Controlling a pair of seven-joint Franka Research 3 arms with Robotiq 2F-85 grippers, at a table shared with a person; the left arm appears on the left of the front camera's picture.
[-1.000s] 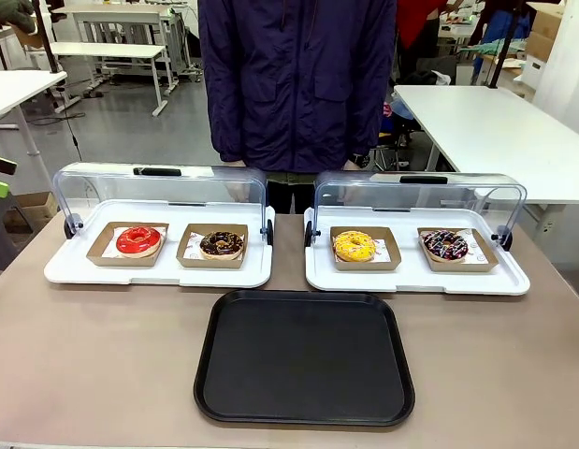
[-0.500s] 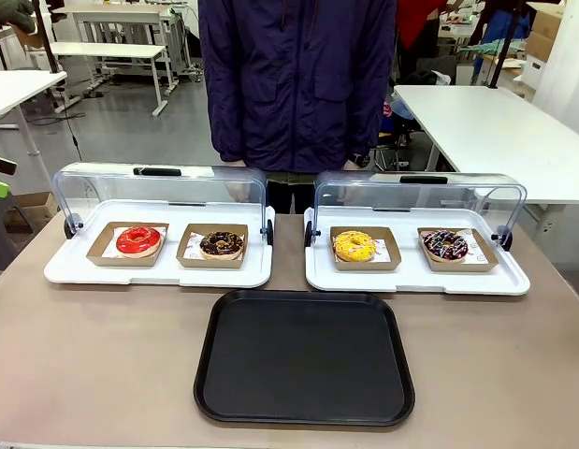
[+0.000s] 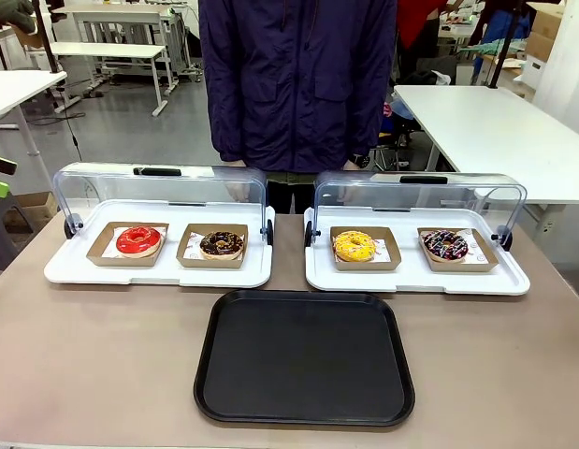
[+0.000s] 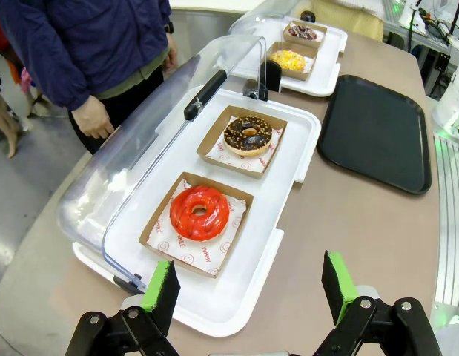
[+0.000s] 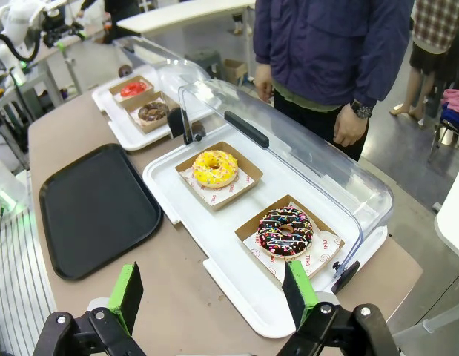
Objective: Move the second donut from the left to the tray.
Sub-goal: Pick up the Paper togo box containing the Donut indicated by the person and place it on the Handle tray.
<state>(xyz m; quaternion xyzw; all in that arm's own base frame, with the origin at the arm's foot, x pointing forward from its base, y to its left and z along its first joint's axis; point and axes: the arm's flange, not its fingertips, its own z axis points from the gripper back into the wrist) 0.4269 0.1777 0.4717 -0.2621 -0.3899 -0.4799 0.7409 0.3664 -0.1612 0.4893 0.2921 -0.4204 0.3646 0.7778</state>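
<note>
On the left-hand white tray, the second donut from the left sits in its cardboard holder, just right of the red-glazed donut and in front of the raised clear lid. You have nothing of the job done yet: the black tray lies bare on the tabletop, on the robot's side of the white trays, and the reach, grasp, lift and set-down are all left. Your left claw hangs with its green pads spread wide and nothing between them, off the end of that white tray where the red donut is nearest; your right claw is likewise wide and empty at the far end of the right-hand white tray. From the front you get the row of four straight on, so the count from the left is easy. The left wrist view adds the chocolate icing's pale flecks and the person's hand behind the lid. The right wrist view brings the yellow donut and the sprinkled donut close.
</note>
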